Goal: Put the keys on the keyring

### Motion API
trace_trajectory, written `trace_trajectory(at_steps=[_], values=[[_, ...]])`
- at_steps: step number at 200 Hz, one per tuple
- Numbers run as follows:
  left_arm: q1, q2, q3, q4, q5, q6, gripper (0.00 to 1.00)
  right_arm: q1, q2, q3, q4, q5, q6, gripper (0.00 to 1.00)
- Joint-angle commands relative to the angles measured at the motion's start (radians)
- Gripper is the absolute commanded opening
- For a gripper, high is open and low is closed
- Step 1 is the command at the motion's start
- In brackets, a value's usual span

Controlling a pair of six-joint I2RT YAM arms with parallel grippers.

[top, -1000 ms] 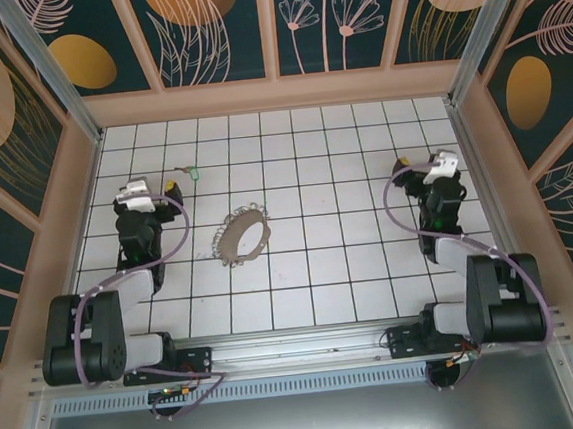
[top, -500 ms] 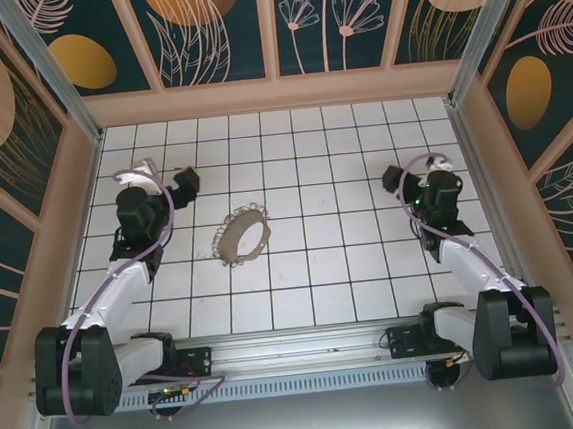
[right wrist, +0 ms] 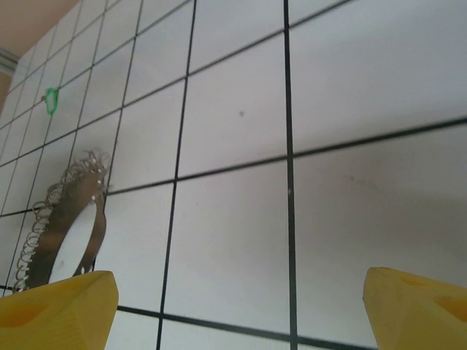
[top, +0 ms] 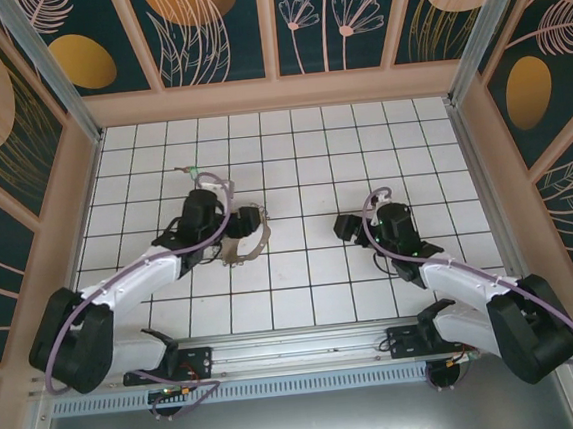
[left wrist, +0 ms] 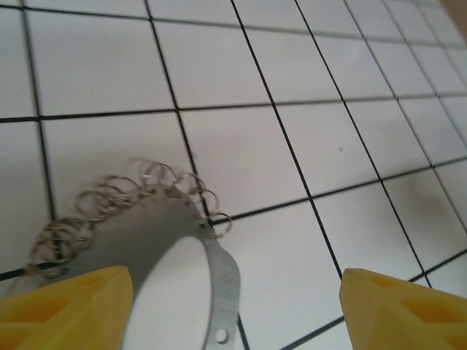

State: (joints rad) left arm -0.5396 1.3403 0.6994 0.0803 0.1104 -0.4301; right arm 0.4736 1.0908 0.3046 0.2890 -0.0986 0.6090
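From above, my left gripper (top: 246, 221) hangs over the keyring (top: 234, 254), covering its 12 o'clock side. I judge it is there to take the ring first, so the loop is steady before any key meets it. The green-headed key (top: 193, 170) lies at 11 o'clock from the ring, apart from it on the tiled table (top: 302, 163) and touched by nothing. My right gripper (top: 344, 228) sits at 3 o'clock from the ring, well apart, nose turned toward it, probably placed to help from that side.

At my left wrist the yellow fingers (left wrist: 66, 306) are spread wide, with nothing pinched. The keyring (left wrist: 146, 233) is low at 7 o'clock, its fringe of small split rings (left wrist: 157, 179) fanned along the upper edge. One finger is over the ring's side, the other over bare tile.

At my right wrist the fingers (right wrist: 58, 306) are also spread and empty. The keyring (right wrist: 73, 211) is at 8 o'clock and the key (right wrist: 51, 98) far off at 10 o'clock. Threading has not begun.
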Motion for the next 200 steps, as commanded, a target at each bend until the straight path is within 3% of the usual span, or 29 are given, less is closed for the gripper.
trace_trajectory(at_steps=[1,32,75,143,200], values=[[-0.056,0.078,0.114,-0.147,-0.090,0.072,0.72,0.023,-0.012,-0.035,0.039,0.031,0.070,0.88],[-0.097,0.238,0.263,-0.270,-0.095,0.110,0.61,0.036,-0.013,-0.049,0.044,0.030,0.093,0.88],[-0.177,0.429,0.467,-0.421,-0.199,0.160,0.57,0.068,-0.015,-0.023,0.013,0.087,0.089,0.90],[-0.224,0.510,0.519,-0.460,-0.312,0.207,0.42,0.093,0.078,-0.006,0.092,0.054,0.122,0.89],[-0.230,0.520,0.517,-0.445,-0.374,0.211,0.38,0.134,0.158,0.037,0.113,0.075,0.132,0.88]])
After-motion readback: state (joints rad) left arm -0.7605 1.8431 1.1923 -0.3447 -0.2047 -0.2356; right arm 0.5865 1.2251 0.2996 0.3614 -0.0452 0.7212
